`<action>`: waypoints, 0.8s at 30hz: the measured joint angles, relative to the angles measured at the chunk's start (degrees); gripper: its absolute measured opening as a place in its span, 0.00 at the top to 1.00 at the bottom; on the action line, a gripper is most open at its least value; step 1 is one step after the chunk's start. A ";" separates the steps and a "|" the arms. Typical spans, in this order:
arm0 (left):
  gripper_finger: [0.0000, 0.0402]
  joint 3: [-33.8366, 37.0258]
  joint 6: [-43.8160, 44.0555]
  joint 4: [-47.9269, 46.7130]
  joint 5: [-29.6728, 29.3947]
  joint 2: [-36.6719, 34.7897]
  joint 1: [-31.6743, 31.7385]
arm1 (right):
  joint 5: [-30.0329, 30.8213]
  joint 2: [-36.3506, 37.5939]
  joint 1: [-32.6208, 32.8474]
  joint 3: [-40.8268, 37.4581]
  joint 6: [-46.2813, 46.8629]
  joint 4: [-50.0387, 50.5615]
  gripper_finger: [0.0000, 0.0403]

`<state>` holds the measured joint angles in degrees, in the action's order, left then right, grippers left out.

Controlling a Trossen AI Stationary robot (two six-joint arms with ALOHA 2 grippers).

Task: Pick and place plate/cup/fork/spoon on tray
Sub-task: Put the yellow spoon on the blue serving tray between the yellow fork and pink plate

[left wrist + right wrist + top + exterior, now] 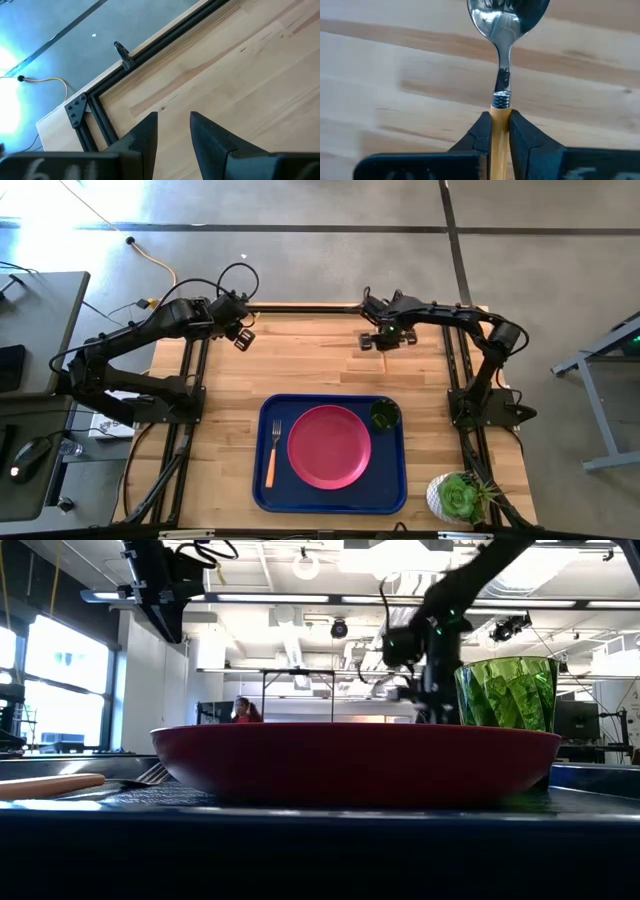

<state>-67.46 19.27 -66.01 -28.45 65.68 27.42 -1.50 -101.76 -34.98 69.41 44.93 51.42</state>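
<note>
The dark blue tray (262, 480) lies at the table's near middle. On it rest the pink-red plate (329, 446), the orange-handled fork (272, 452) left of the plate, and the green cup (385, 415), upright at the tray's far right corner. My right gripper (385, 337) is over the table's far side, shut on the spoon (507, 17). My left gripper (243, 338) is near the table's far left corner, open and empty (172, 117). The low view shows the plate (350, 755), the cup (505, 692) and the fork (150, 776). My right gripper pinches the spoon's orange handle (500, 114) between its two fingers, at the handle's end next to the metal neck. The spoon lies across the fingers, about level with the table, its bowl out to one side. Whether the bowl touches the table cannot be told.
A white pot with a green succulent (458, 498) stands at the table's near right corner. Bare wooden table (300, 360) lies between the tray and the far edge. A black frame runs along the table's edges (150, 55).
</note>
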 joint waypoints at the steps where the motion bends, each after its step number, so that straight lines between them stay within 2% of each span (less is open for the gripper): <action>1: 0.74 0.00 0.00 0.00 0.00 0.00 0.00 | 0.14 0.01 0.44 1.33 -0.02 0.15 0.95; 17: 0.74 0.00 0.02 0.01 0.00 -0.01 0.00 | 8.91 0.18 3.60 27.26 -6.50 0.19 0.96; 24: 0.74 0.00 0.04 0.10 0.00 0.01 0.00 | 10.47 0.29 3.66 33.15 -8.96 -3.41 0.96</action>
<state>-67.46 19.31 -65.90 -28.45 65.69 27.42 8.97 -101.47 -31.31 102.56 35.97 48.01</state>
